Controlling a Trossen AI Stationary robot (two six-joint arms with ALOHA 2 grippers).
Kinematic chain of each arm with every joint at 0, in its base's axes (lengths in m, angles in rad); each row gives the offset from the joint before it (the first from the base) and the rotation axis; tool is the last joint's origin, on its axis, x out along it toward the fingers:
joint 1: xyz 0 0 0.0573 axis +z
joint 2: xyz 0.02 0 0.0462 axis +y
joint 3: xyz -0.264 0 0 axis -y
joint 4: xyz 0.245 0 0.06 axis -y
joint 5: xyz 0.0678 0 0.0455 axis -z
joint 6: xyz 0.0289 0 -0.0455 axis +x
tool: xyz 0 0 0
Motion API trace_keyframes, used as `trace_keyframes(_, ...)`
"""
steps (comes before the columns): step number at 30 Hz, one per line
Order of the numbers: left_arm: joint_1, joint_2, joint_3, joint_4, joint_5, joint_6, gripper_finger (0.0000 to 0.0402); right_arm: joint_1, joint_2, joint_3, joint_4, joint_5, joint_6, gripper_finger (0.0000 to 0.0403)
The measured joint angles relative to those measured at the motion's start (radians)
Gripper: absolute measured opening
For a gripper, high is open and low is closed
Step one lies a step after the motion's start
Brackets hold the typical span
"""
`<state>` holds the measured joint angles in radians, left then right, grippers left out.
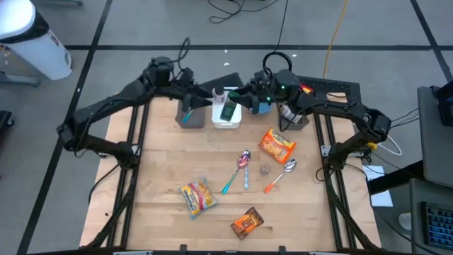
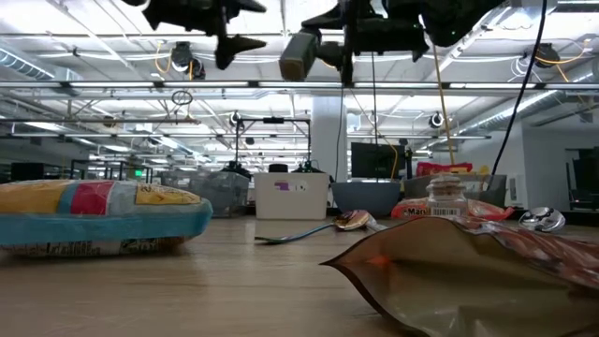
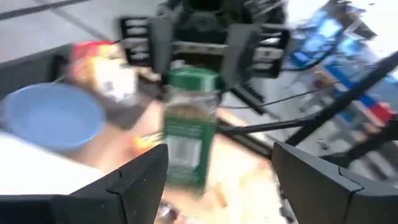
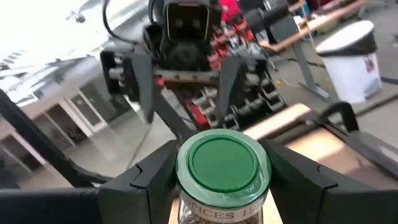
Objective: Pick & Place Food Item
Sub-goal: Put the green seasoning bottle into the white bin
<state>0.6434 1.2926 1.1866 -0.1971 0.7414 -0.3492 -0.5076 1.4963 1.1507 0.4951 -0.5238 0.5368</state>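
A spice jar with a green lid [image 4: 224, 163] hangs high over the table's far middle, above a white bin [image 1: 226, 122]. My right gripper [image 4: 224, 171] is shut on it, reaching in from the table's right. My left gripper [image 3: 221, 165] faces the jar [image 3: 189, 124] from the table's left, open, with its fingers a short way from the jar and touching nothing. In the low view both grippers and the jar [image 2: 298, 54] show at the top, well above the table. My right gripper pinches the jar just below its green lid [image 4: 186, 186], one finger on each side. The fingers come roughly level from the table's right. The jar is lifted clear, tipped well over, its body pointing toward the table's near side.
On the table lie an orange bag [image 1: 277, 144], a yellow and blue bag [image 1: 198, 197], a brown packet [image 1: 247, 223], two spoons [image 1: 244, 166] [image 1: 282, 173] and a small jar [image 1: 265, 170]. Grey bins [image 1: 190, 113] and a blue bowl [image 3: 53, 118] stand along the far edge.
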Motion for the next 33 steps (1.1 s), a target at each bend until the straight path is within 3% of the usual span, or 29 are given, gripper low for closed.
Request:
trace_keyframes(5, 0.061, -0.096, 0.000, -0.167, -0.141, 0.114, 0.0285, -0.009, 0.000, 0.000, -0.102, 0.006, -0.079, 0.0200)
trace_keyframes(13, 0.075, -0.239, -0.001, -0.306, -0.338, 0.165, 0.0274, -0.023, 0.002, 0.000, -0.156, 0.140, -0.220, 0.0200)
trace_keyframes(25, 0.020, -0.306, -0.001, -0.310, -0.412, 0.127, 0.0271, -0.048, 0.180, 0.150, -0.195, 0.245, -0.364, 0.0200)
trace_keyframes(33, -0.042, -0.304, -0.001, -0.362, -0.447, 0.108, 0.0255, -0.048, 0.251, 0.169, -0.211, 0.316, -0.485, 0.0200)
